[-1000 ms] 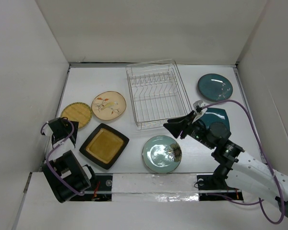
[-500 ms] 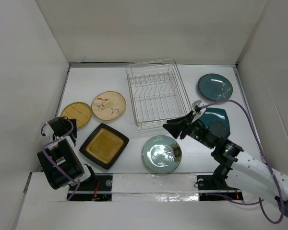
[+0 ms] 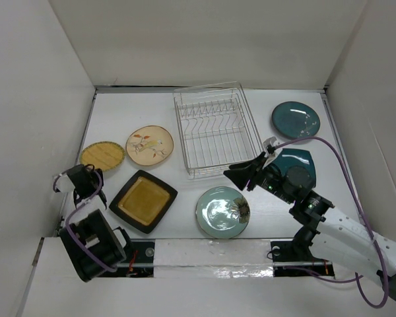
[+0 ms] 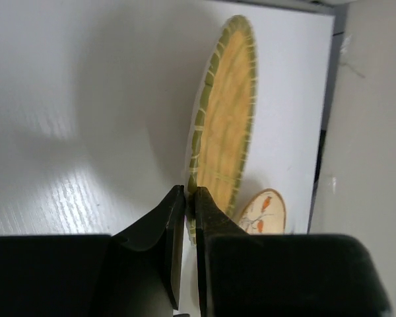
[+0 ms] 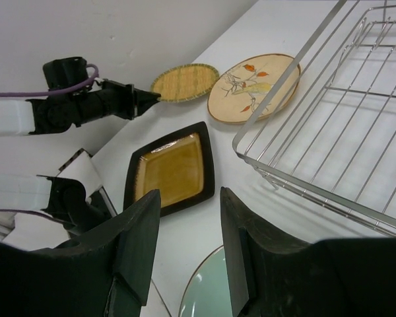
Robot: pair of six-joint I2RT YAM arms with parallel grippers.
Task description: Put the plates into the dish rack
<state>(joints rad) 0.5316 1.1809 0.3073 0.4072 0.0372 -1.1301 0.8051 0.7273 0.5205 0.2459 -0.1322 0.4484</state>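
At the left of the overhead frame, my left gripper clenched the rim of the woven tan plate. My right gripper hung half-spread, grasping nothing, just below the dish rack at centre.
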